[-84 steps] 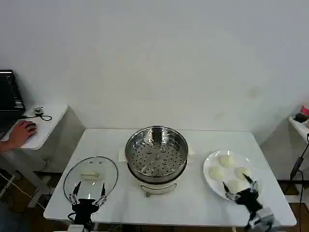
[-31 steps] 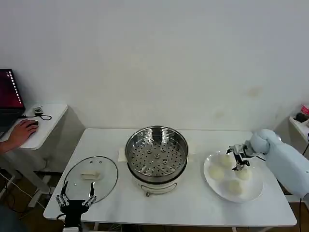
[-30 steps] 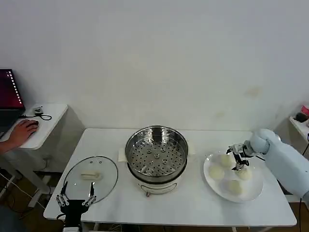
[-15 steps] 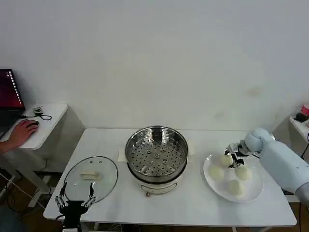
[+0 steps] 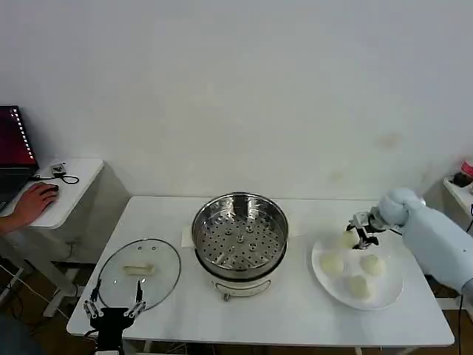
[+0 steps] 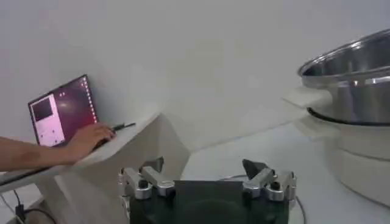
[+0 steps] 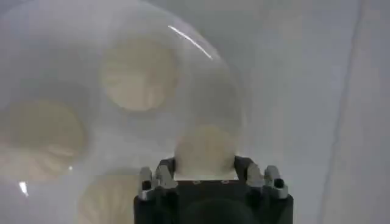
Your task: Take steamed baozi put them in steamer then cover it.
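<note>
The steamer (image 5: 239, 235), a shiny steel pot with a perforated tray and no buns in it, stands mid-table; its side shows in the left wrist view (image 6: 353, 79). My right gripper (image 5: 360, 238) (image 7: 205, 163) is shut on one steamed baozi (image 5: 347, 239) (image 7: 205, 149), held just above the back of the white plate (image 5: 392, 284). Three more baozi lie on the plate (image 5: 332, 263) (image 5: 372, 264) (image 5: 358, 287). My left gripper (image 5: 114, 310) (image 6: 205, 173) hangs open and empty at the table's front left corner.
A round glass lid (image 5: 139, 272) lies flat on the table left of the steamer. A side table (image 5: 70, 185) at far left holds a laptop, and a person's hand (image 5: 31, 201) rests on a mouse there. A shelf edge (image 5: 458, 186) is at far right.
My right arm swung from the plate's front edge to its back and shut on the rear baozi, which now sits slightly higher. The left gripper shifted a little to the left.
</note>
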### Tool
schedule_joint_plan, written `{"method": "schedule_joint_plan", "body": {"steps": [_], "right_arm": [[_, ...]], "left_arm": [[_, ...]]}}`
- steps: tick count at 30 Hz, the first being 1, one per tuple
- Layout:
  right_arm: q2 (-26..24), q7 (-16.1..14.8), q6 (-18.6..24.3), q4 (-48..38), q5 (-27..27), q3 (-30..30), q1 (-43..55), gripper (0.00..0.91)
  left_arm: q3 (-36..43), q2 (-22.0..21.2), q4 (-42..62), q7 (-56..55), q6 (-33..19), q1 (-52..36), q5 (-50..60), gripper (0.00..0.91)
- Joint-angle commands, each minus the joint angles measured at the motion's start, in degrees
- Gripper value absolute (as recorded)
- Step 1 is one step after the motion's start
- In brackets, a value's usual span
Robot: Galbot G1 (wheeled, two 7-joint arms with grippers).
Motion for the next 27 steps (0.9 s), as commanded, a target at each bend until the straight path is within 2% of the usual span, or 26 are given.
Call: {"method": "schedule_joint_plan", "body": {"steps": [1,6,13,19,21,24,27], "right_arm": [[-6.8,-1.0,-0.4,9.6,7.8,-7.0,10.5,0.655],[-5.7,-1.1,-1.4,12.1,13.6,-15.4,22.3,0.665],[3.0,-0.7,-2.7,15.8,19.8,-25.3,34.3,0.665],[12.2,0.1,-2.4,14.7,23.7,-30.3,37.6,0.665],[15.8,-0.1,-1.7,12.9,23.5,-30.6,37.8,0.665],[22.6,0.2,0.3,9.2,24.2,-30.2,36.7,0.665],[26.1,0.4,2.6,8.1,23.9,-30.7,34.8,0.665]], "left_arm": [[0.2,0.3,0.3,-0.1,0.0,-0.5,-0.2,0.907],[0.5,0.5,0.1,0.0,0.1,-1.0,-0.2,0.907],[0.3,0.9,0.2,0.0,0.3,-1.7,-0.3,0.907],[-1.1,1.5,-0.1,0.1,0.3,-1.2,-0.5,0.907],[-1.4,1.7,-0.5,0.1,0.4,-0.9,-0.7,0.907],[-2.2,1.9,-1.3,-0.3,0.5,-0.4,-1.6,0.907],[-2.8,1.8,-1.8,-0.6,0.4,0.4,-1.4,0.907]]}}
